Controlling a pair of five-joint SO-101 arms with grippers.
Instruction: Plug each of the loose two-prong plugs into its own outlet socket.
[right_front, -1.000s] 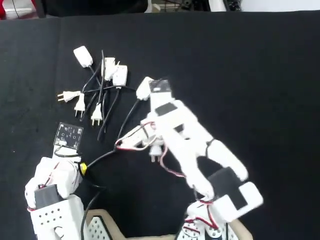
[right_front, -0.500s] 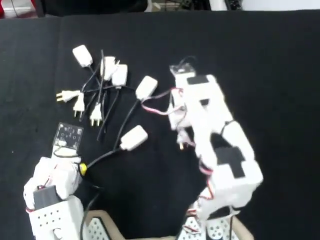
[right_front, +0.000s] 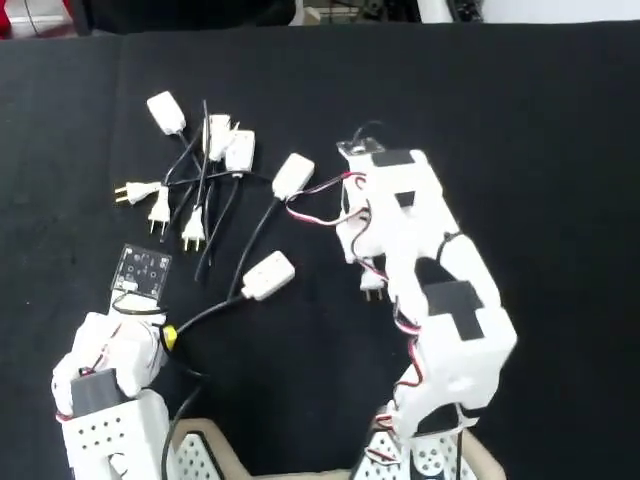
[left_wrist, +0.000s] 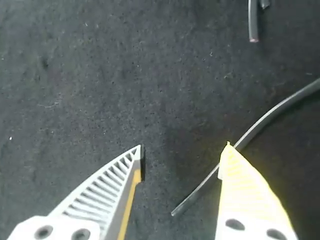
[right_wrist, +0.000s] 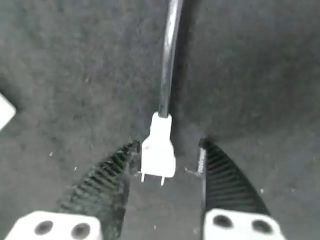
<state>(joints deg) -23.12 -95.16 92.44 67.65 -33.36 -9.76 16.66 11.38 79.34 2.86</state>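
Several white outlet sockets on black cords lie at the table's left: one (right_front: 166, 112) at the back, two (right_front: 228, 142) close together, one (right_front: 293, 174) further right and one (right_front: 268, 275) nearer the front. Three loose two-prong plugs (right_front: 160, 208) lie left of them. Another white plug (right_wrist: 159, 152) lies between the fingers of my right gripper (right_wrist: 167, 150), which is open with a gap on one side; from above the plug (right_front: 372, 290) sits under that gripper (right_front: 368, 275). My left gripper (left_wrist: 182, 155) is open low over the cloth, with a black cord (left_wrist: 250, 135) by its yellow finger (left_wrist: 237, 175).
My left arm (right_front: 105, 365) sits at the front left beside a black cord (right_front: 200, 320). The black cloth (right_front: 540, 150) is bare right of the right arm. Crossing cords (right_front: 205, 200) tangle among the sockets and plugs.
My right arm has swung right, away from the front socket, and the plug has moved with it. The front socket now lies uncovered. The left arm has stayed put.
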